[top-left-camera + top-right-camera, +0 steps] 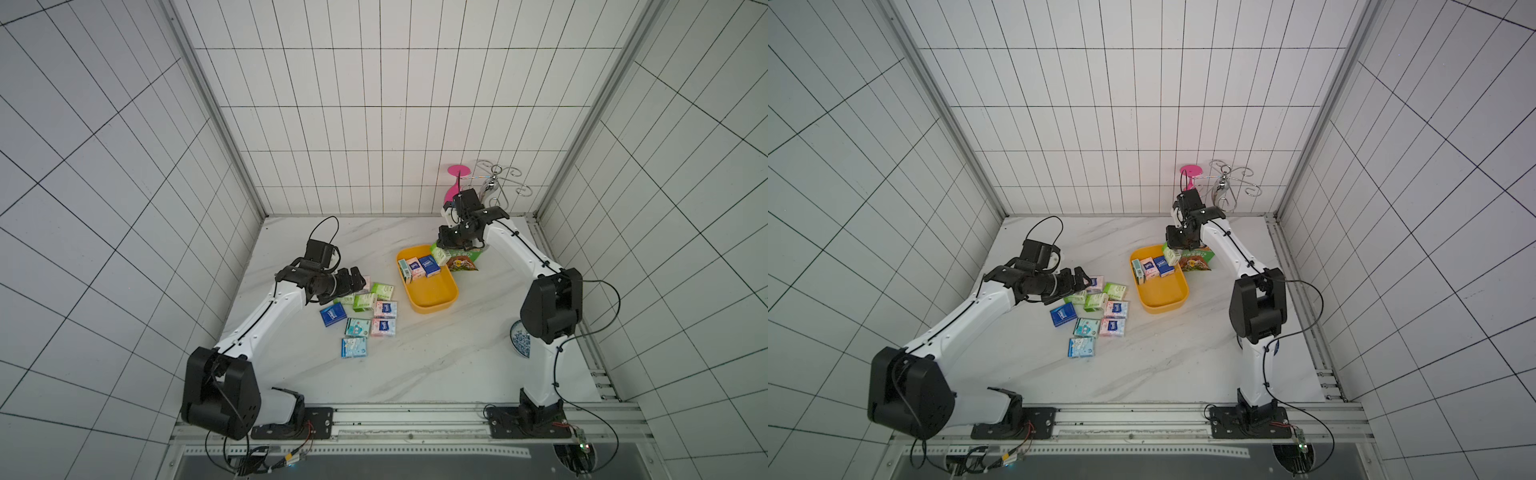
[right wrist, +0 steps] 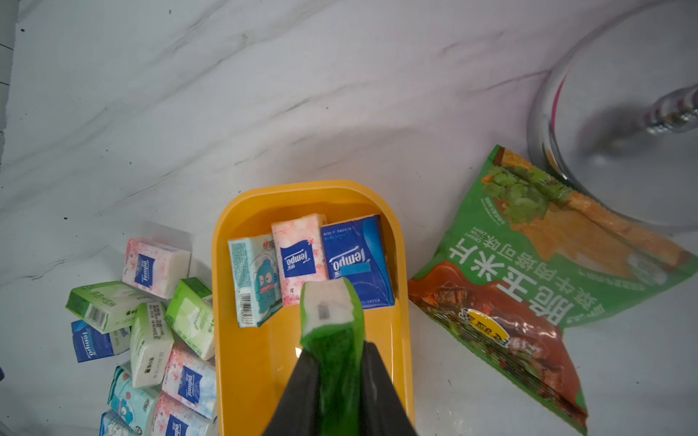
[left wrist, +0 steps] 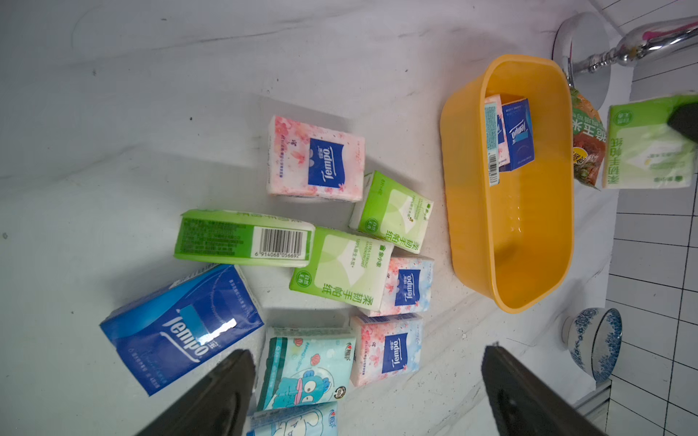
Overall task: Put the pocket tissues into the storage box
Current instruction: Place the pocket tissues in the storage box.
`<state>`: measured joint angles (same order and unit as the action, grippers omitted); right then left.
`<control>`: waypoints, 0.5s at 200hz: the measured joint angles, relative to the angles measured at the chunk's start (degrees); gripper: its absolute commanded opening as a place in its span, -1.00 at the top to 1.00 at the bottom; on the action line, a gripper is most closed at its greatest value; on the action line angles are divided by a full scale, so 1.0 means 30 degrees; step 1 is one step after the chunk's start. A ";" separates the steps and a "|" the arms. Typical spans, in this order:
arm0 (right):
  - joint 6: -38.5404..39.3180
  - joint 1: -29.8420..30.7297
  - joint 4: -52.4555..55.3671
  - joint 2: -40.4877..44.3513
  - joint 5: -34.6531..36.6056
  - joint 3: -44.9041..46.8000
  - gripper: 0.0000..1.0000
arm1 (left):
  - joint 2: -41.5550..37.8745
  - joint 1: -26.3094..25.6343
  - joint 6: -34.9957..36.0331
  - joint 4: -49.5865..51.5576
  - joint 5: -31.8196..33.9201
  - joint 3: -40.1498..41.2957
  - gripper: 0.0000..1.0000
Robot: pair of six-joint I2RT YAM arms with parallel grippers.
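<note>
The yellow-orange storage box [image 1: 434,297] sits right of the table's middle. Against its far end stand a teal packet [image 2: 255,279], a pink-white one [image 2: 298,256] and a dark blue one [image 2: 357,260]. My right gripper [image 2: 336,347] is shut on a green packet of pocket tissues [image 2: 332,305], held just above the box's far end, near its right rim [image 1: 440,254]. Several more pocket tissues [image 1: 365,309] lie in a loose pile left of the box. My left gripper [image 1: 359,279] hovers open over the pile's far left side, with nothing between its fingers [image 3: 234,377].
A green-and-orange snack bag [image 1: 463,262] lies against the box's far right side. A blue-and-white bowl [image 1: 520,338] stands by the right arm's base. A chrome wire stand [image 1: 494,183] and a pink piece [image 1: 459,170] are at the back right corner.
</note>
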<state>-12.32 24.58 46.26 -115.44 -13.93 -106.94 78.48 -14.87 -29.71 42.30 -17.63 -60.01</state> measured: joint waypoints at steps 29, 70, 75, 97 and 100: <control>-0.0342 -0.0066 -0.0692 -0.0095 -0.0226 0.0277 0.62 | 0.0262 -0.0029 0.0007 0.0087 0.0015 0.0000 -0.95; -0.1056 -0.0066 -0.2193 -0.1180 -0.1209 0.0189 0.61 | 0.0248 -0.0029 0.0095 0.0146 0.0291 0.0000 -0.95; -0.1151 -0.0066 -0.2317 -0.1421 -0.1297 0.0168 0.61 | 0.0233 -0.0029 0.0124 0.0160 0.0350 0.0007 -0.95; -0.1486 -0.0044 -0.2586 -0.2499 -0.1654 0.0146 0.60 | 0.0102 -0.0029 0.0153 0.0284 0.0532 0.0036 -0.95; -0.1515 -0.0044 -0.2608 -0.2630 -0.1683 0.0146 0.60 | 0.0080 -0.0029 0.0160 0.0313 0.0554 0.0044 -0.95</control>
<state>-16.86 24.45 38.44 -123.33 -18.98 -106.50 78.72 -14.96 -29.23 43.24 -15.97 -59.88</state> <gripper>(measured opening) 0.201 0.973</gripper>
